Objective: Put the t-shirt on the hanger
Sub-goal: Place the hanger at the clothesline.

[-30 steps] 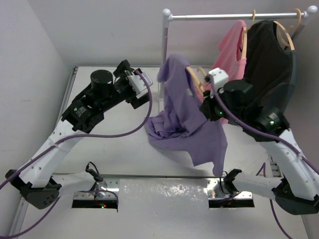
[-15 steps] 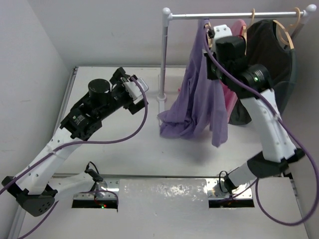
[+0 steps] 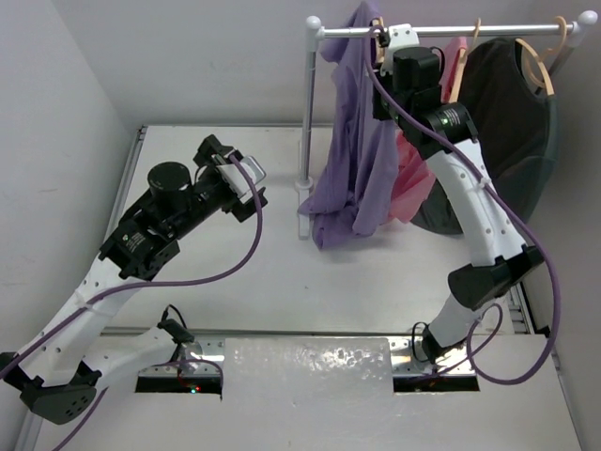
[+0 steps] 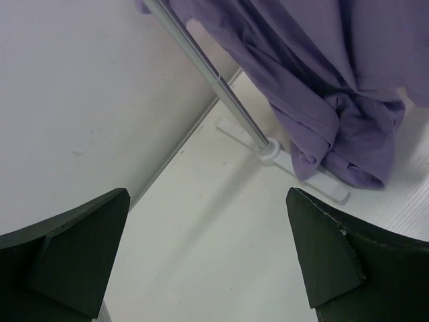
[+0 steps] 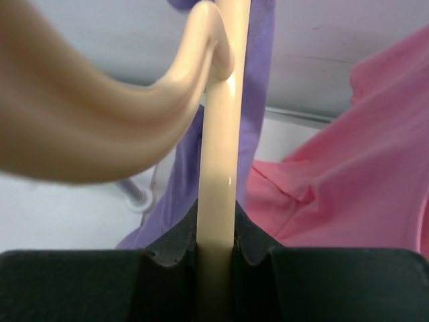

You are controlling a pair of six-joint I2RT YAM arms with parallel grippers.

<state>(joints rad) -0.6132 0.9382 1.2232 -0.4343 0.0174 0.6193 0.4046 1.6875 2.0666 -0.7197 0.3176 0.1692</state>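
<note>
The lavender t-shirt (image 3: 359,141) hangs bunched from the hanger (image 3: 377,33), up at the left end of the rail (image 3: 498,28). Its lower folds droop to the foot of the rack. My right gripper (image 3: 383,49) is raised to the rail and shut on the hanger. In the right wrist view the pale tan hanger (image 5: 218,168) runs straight up between the jaws of the right gripper (image 5: 218,225), with the t-shirt (image 5: 258,80) behind it. My left gripper (image 3: 246,177) hovers over the table left of the rack, open and holding nothing. The left wrist view shows its gripper (image 4: 201,248) facing the t-shirt (image 4: 322,87).
A pink shirt (image 3: 413,178) and a black shirt (image 3: 507,122) hang on their own wooden hangers further right along the rail. The rack's upright pole (image 3: 307,103) stands on a white base (image 4: 268,151) near the back wall. White walls close in the left and back.
My right arm has moved the hanger and t-shirt from in front of the rack over to the rail. The left arm has drawn back a little to the left, still open.
</note>
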